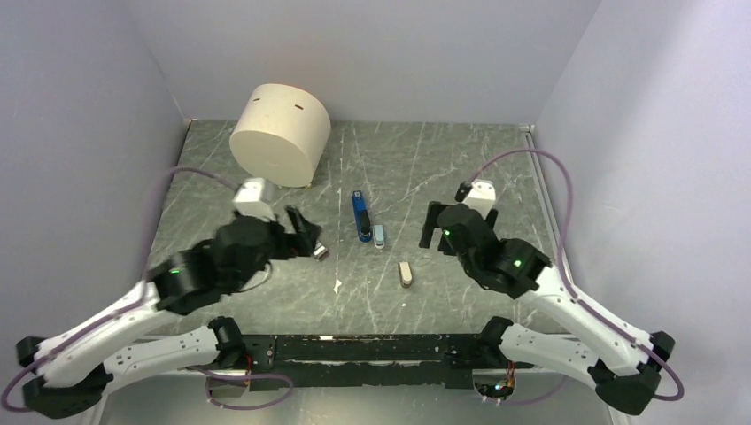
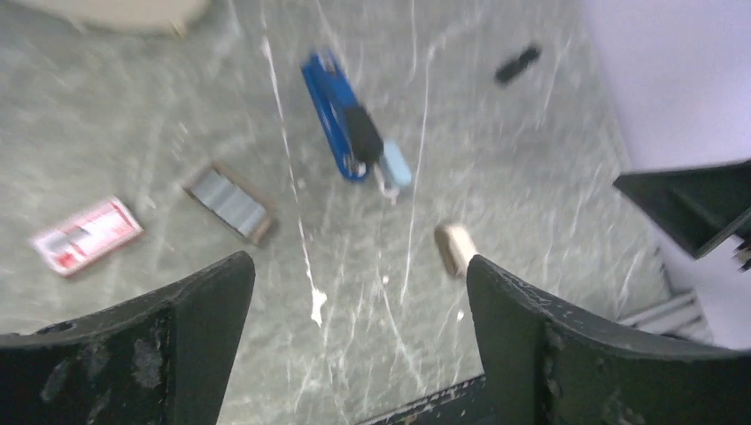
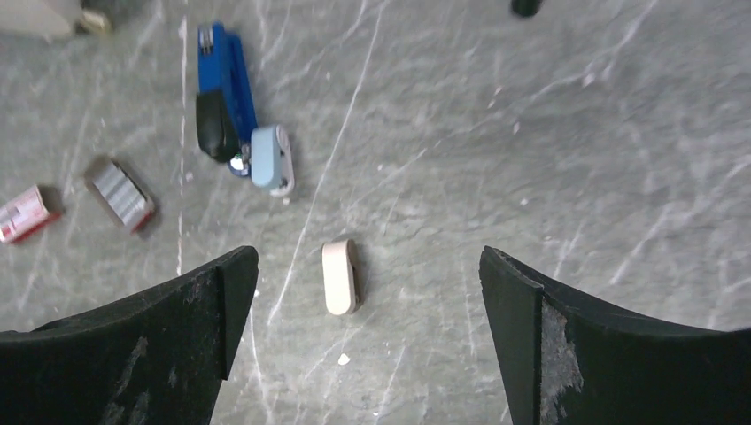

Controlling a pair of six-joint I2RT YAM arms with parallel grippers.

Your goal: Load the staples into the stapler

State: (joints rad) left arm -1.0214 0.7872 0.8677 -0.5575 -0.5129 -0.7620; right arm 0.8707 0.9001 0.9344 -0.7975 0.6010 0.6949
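The blue stapler (image 1: pixel 360 215) with its black inner arm lies mid-table; it also shows in the left wrist view (image 2: pixel 336 111) and the right wrist view (image 3: pixel 223 84). The silver ribbed staples (image 2: pixel 228 201) sit in a small tray left of it, also seen from the right wrist (image 3: pixel 120 195) and from above (image 1: pixel 321 252). Their red-and-white box (image 2: pixel 86 235) lies further left, at the left edge of the right wrist view (image 3: pixel 25 213). My left gripper (image 2: pixel 359 283) is open and empty, above the table near the staples (image 1: pixel 304 230). My right gripper (image 3: pixel 367 283) is open and empty, right of the stapler (image 1: pixel 432 230).
A pale-blue capsule piece (image 3: pixel 270 159) touches the stapler's near end. A beige oval lump (image 3: pixel 340 276) lies between my right fingers' line of sight, on the table. A small black cylinder (image 2: pixel 517 64) lies further back right. A large cream drum (image 1: pixel 280 135) stands at the back left.
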